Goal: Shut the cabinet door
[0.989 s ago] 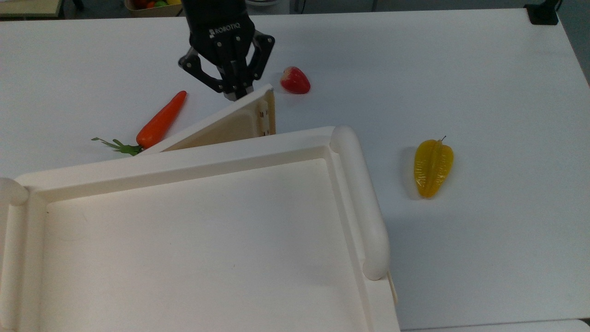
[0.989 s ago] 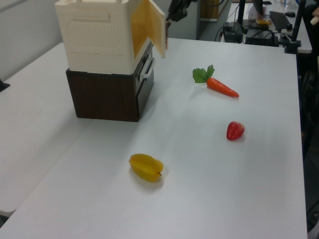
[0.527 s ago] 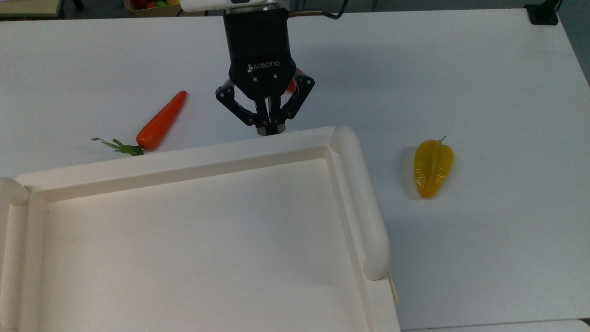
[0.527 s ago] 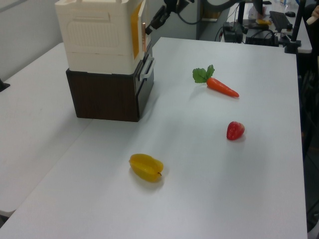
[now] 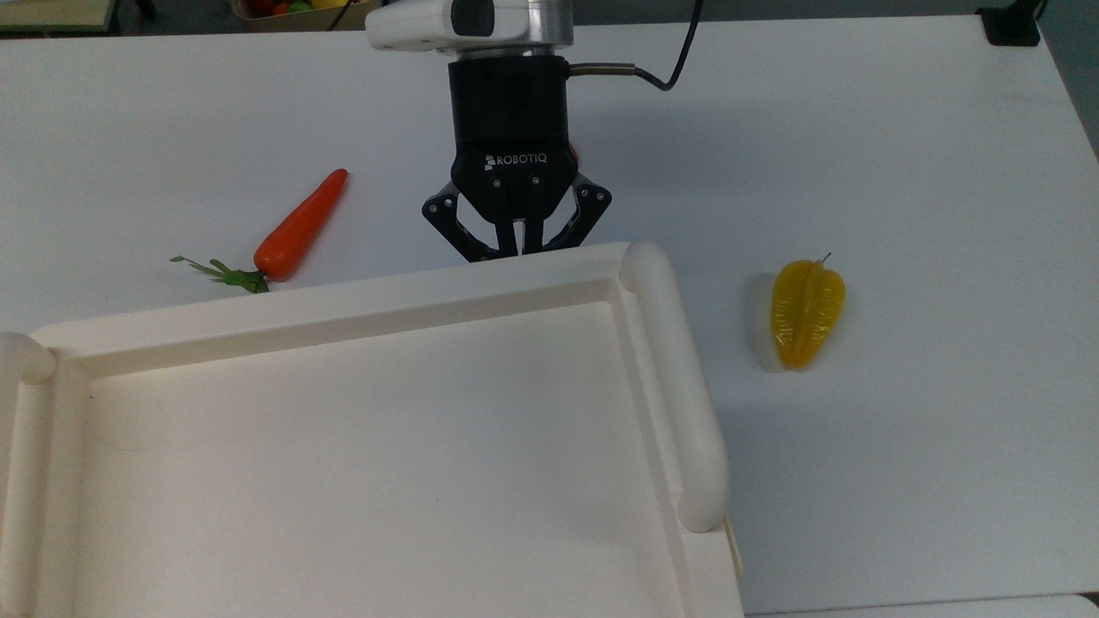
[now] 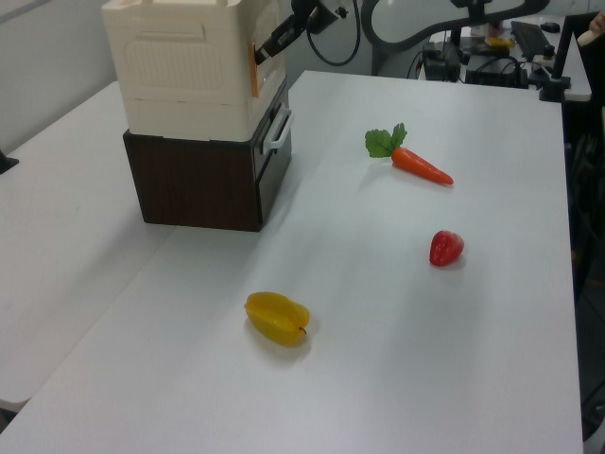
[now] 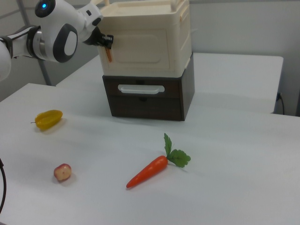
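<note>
Gripper (image 5: 516, 251) fingers drawn together, holding nothing, my tips pressed against the cabinet door (image 7: 139, 45), which sits flush with the cabinet (image 5: 361, 446) front.

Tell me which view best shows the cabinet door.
The right view: the cabinet door faces that camera, flush with the cabinet. The left view catches it edge-on; in the top view the cabinet's top hides it.

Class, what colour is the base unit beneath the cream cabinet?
Dark brown base unit under the cabinet; clearest in the right view.
</note>
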